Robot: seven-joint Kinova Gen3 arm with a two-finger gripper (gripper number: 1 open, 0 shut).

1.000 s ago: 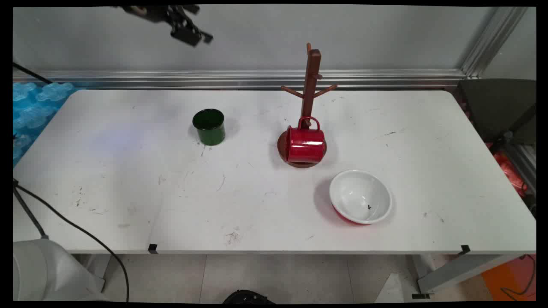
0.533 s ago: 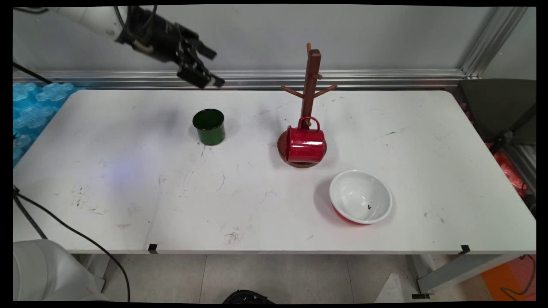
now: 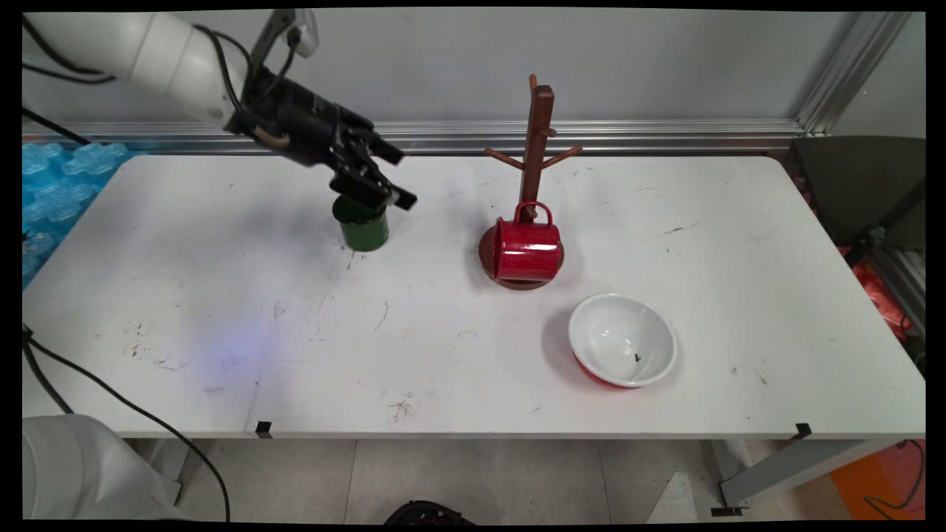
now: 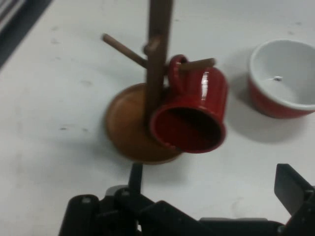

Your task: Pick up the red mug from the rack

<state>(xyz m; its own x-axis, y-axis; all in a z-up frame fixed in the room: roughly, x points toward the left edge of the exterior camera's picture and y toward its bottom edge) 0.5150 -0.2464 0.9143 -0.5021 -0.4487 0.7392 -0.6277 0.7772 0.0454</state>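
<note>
In the main view the black two-finger gripper (image 3: 392, 177) hangs with its fingers spread apart and nothing between them, high above the table, partly hiding the dark green enamel cup (image 3: 361, 224), which stands upright toward the far left of the white desk (image 3: 222, 310). To the right, near the desk's middle, a glossy red enamel mug (image 3: 526, 247) hangs on its side from a peg of the brown wooden mug tree (image 3: 538, 140). A white-lined red bowl (image 3: 622, 340) sits nearer the front edge. In the hand view the gripper (image 4: 211, 196) faces the red mug (image 4: 194, 115), its mouth toward the camera, over the tree's round base (image 4: 125, 123), with the bowl (image 4: 285, 76) beyond.
</note>
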